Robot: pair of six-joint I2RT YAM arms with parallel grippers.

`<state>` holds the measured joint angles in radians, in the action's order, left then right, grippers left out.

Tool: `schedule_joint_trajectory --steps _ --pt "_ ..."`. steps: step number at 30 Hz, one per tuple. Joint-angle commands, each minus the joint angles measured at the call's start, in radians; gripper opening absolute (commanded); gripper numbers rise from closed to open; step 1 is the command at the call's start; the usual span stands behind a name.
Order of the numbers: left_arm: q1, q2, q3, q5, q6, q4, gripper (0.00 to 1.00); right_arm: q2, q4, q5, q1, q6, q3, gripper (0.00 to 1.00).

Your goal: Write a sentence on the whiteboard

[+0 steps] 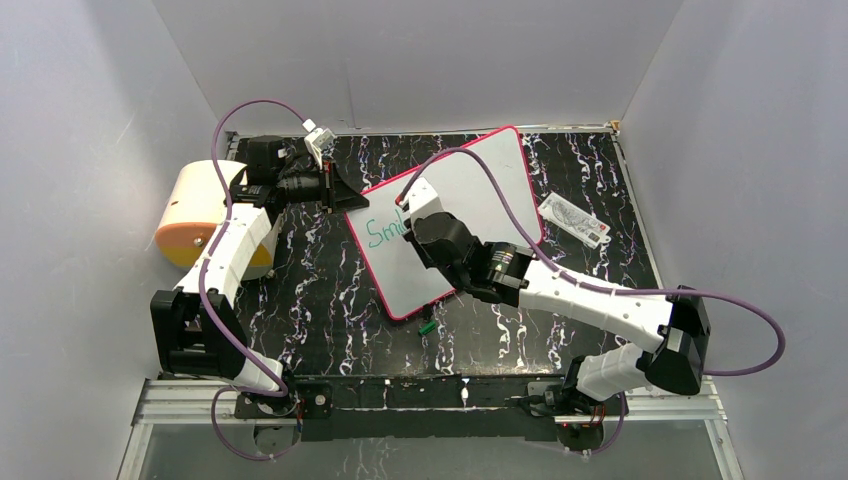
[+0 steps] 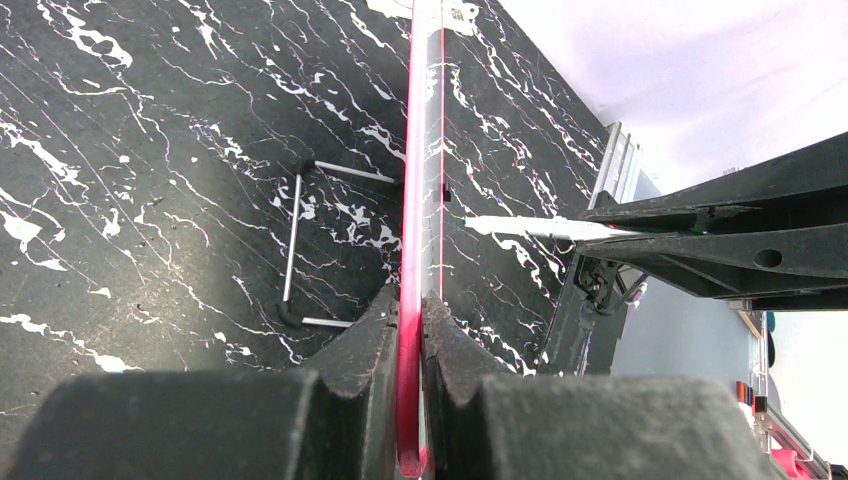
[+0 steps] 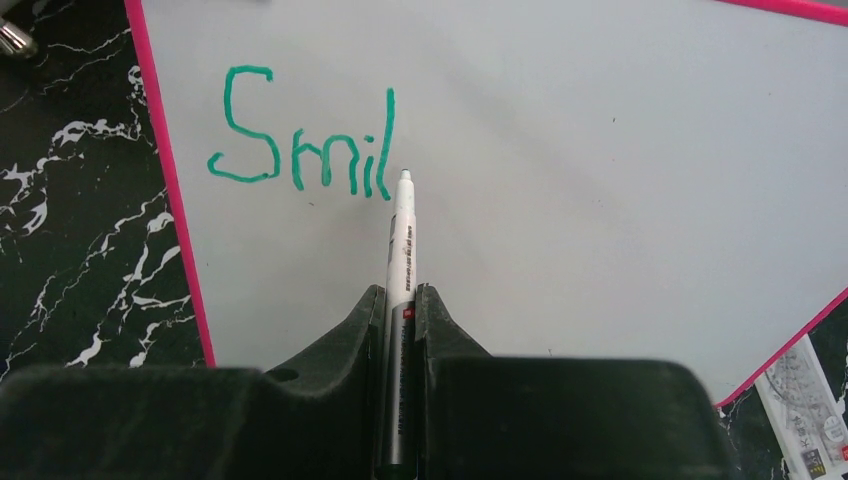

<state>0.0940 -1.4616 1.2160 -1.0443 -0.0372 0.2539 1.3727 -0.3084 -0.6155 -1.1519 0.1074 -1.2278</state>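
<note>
Whiteboard [image 1: 478, 185] is showing just "Smil" of the sentence [image 3: 303, 160], the rest unwritten, as the right gripper [image 3: 402, 295] is pinching the marker [image 3: 403, 230] and the left gripper [image 2: 410, 305] is clamping its rim.

top view: the right arm [image 1: 580, 290] hides the middle of the board [image 1: 480, 175] and the writing [image 1: 380, 232] past its first letters; a green thing [image 1: 427, 326] just below the board is too small to name. right wrist view: the frame crops the board's corners and the packet [image 3: 810, 410] beside it; print on the pen [image 3: 403, 240] is unreadable.
</note>
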Motion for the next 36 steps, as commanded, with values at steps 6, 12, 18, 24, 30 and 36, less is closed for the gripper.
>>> schedule_joint_trajectory --steps 6,12,18,24,30,36 --pt "0.010 -0.001 -0.036 0.059 0.044 0.045 0.00 0.010 0.095 -0.020 0.007 -0.008 0.003 0.00" --pt "0.010 0.001 -0.036 0.058 0.044 0.046 0.00 0.027 0.075 -0.011 0.006 -0.002 -0.001 0.00" --pt "0.010 -0.002 -0.035 0.057 0.044 0.045 0.00 0.032 0.062 -0.010 0.010 0.002 -0.004 0.00" --pt "0.010 -0.002 -0.035 0.055 0.044 0.045 0.00 0.041 0.050 -0.008 0.011 0.005 -0.007 0.00" --pt "0.010 -0.005 -0.033 0.054 0.044 0.046 0.00 0.046 0.047 0.000 0.012 0.004 -0.012 0.00" --pt "0.010 -0.005 -0.034 0.054 0.044 0.046 0.00 0.055 0.048 -0.004 0.013 0.004 -0.012 0.00"
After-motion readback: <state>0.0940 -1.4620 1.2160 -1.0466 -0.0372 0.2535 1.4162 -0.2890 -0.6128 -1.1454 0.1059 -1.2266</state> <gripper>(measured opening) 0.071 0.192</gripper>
